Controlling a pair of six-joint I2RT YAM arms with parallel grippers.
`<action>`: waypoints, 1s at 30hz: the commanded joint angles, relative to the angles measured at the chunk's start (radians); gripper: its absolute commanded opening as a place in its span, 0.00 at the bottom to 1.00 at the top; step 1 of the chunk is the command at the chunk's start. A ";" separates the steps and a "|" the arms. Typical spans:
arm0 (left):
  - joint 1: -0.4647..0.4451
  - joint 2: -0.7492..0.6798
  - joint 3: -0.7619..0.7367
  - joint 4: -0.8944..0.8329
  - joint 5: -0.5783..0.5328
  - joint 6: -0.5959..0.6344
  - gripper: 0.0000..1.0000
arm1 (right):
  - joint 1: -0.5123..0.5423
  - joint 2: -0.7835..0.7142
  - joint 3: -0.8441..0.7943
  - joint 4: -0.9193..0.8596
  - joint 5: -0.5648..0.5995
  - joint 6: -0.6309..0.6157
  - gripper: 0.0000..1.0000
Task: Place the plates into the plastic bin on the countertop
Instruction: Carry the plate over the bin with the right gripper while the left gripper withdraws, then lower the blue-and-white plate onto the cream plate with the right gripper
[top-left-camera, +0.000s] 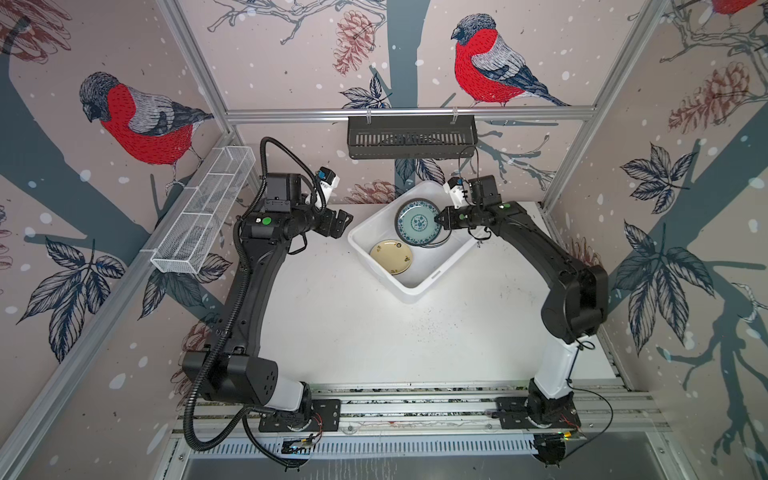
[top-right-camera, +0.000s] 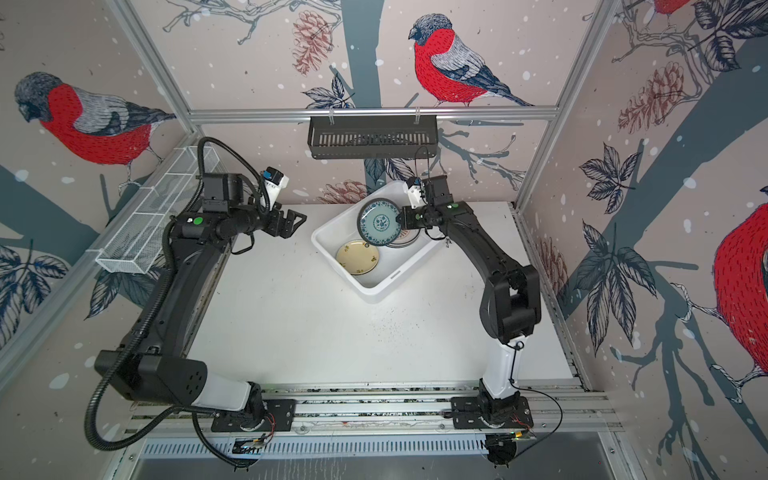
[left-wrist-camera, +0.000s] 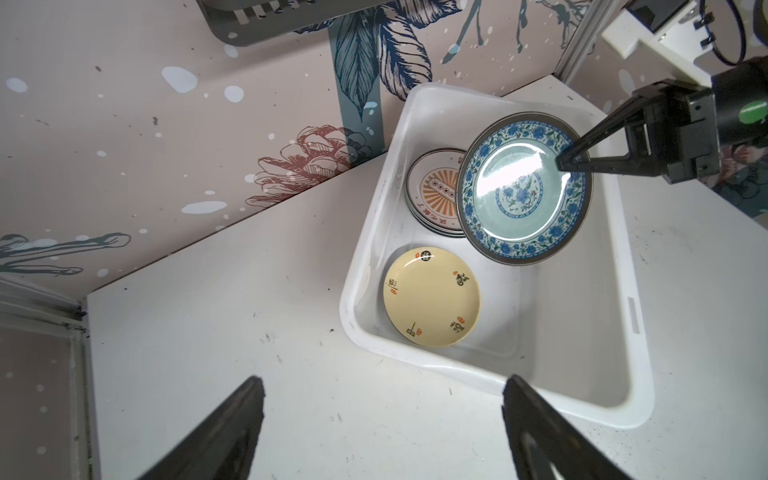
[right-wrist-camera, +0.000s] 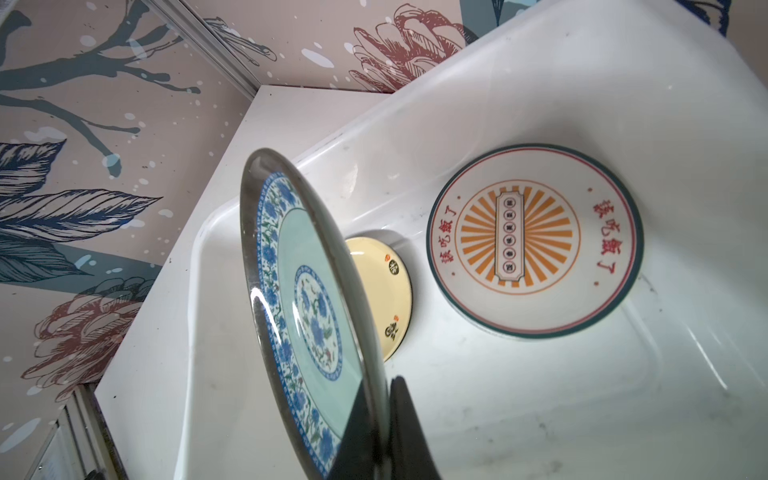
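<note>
My right gripper (top-left-camera: 437, 219) (right-wrist-camera: 384, 386) is shut on the rim of the teal plate with a blue rim (top-left-camera: 417, 224) (left-wrist-camera: 521, 191) (right-wrist-camera: 307, 291). It holds the plate tilted above the far part of the white plastic bin (top-left-camera: 415, 289) (left-wrist-camera: 498, 384). On the bin's floor lies a cream-yellow plate (top-left-camera: 391, 257) (left-wrist-camera: 431, 297). Beside it a white plate with an orange sunburst (right-wrist-camera: 536, 241) (left-wrist-camera: 432, 191) tops a small stack, partly under the teal plate. My left gripper (top-left-camera: 347, 218) (left-wrist-camera: 384, 382) hangs open and empty over the countertop (top-left-camera: 353, 332), just left of the bin.
A black slotted rack (top-left-camera: 411, 137) hangs on the back rail behind the bin. A white wire-mesh basket (top-left-camera: 203, 212) is fixed along the left wall, close to my left arm. Aluminium frame posts stand at the back corners.
</note>
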 joint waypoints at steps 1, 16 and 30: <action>-0.001 -0.015 0.000 0.030 -0.108 0.067 0.90 | -0.006 0.052 0.069 -0.066 0.004 -0.032 0.04; 0.000 0.061 0.057 0.122 -0.265 0.035 0.91 | 0.010 0.277 0.383 -0.321 -0.023 -0.006 0.06; 0.000 0.105 0.047 0.275 -0.279 -0.046 0.89 | 0.089 0.383 0.411 -0.349 -0.002 0.051 0.07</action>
